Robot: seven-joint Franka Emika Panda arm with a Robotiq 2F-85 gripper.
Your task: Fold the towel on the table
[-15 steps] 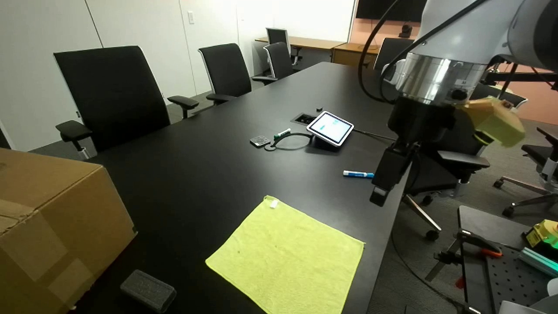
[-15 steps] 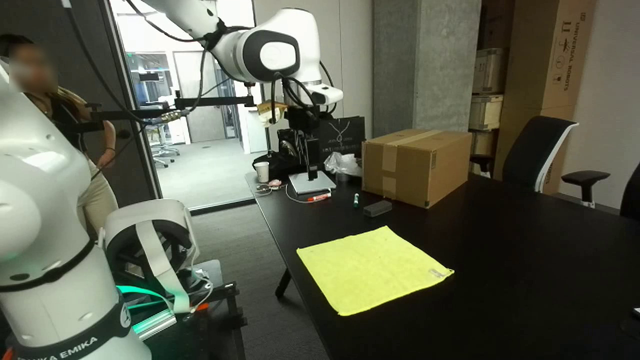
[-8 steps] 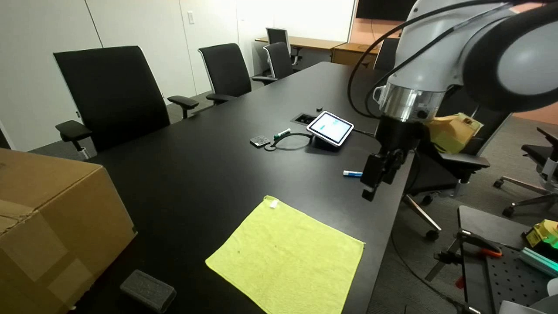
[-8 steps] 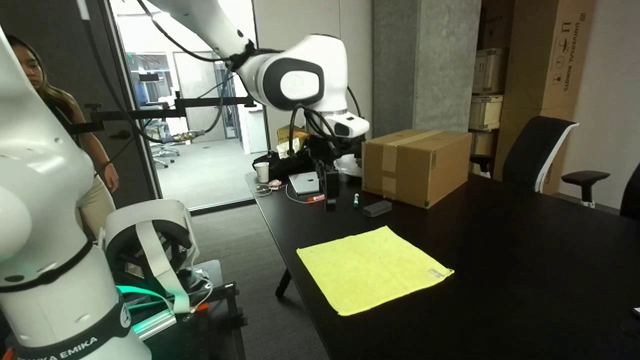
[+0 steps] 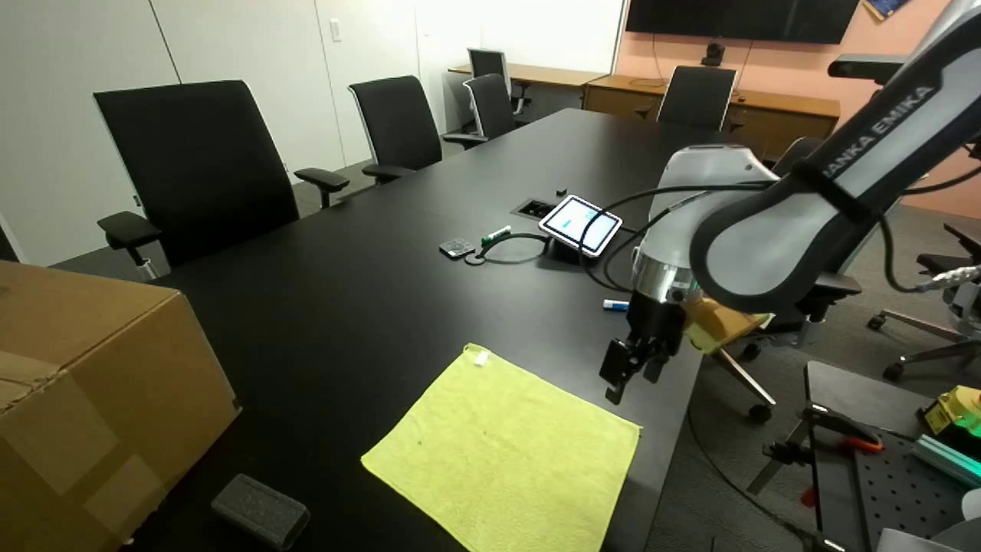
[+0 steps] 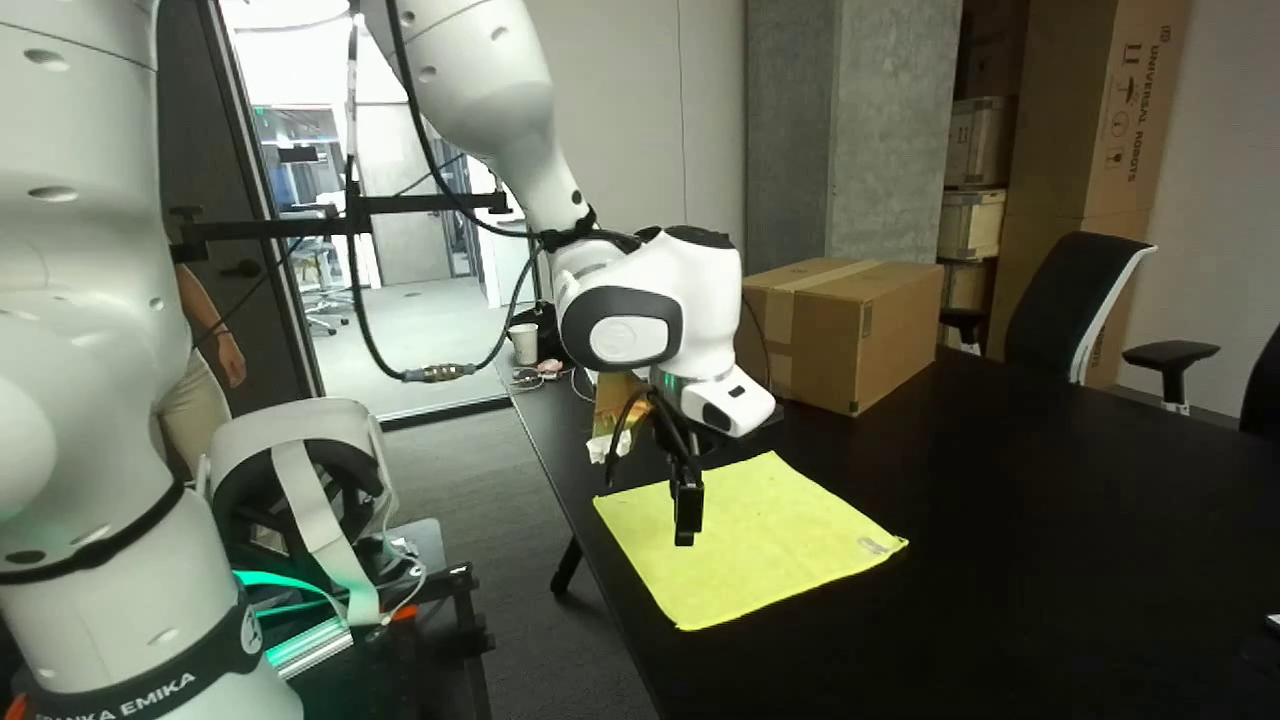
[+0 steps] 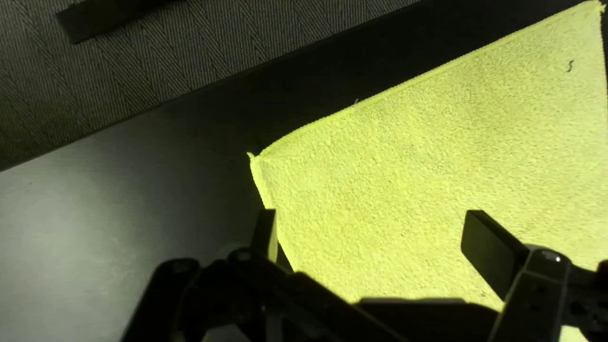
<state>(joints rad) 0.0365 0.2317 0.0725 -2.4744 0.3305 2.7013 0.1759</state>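
The yellow-green towel [image 5: 506, 452] lies flat and spread out on the black table [image 5: 345, 337]; it also shows in an exterior view [image 6: 770, 540]. In the wrist view the towel [image 7: 418, 161] fills the right side, with one corner near the middle. My gripper [image 5: 633, 385] is open and empty, above the table by the towel's corner near the table edge. In the wrist view the gripper [image 7: 370, 213] stands wide apart; its left finger overlaps the towel's edge and its right finger is over the cloth. The gripper [image 6: 686, 538] appears above the towel in an exterior view.
A cardboard box [image 5: 115, 429] and a dark block [image 5: 260, 510] stand beyond the towel. A tablet [image 5: 575, 222] with cables and a blue marker [image 5: 615, 305] lie farther along the table. The table's edge runs close beside the towel. A black cart [image 5: 881, 460] stands beside the table.
The arm has swung toward the towel and come down, from beside the blue marker to the towel's corner. The towel has not moved.
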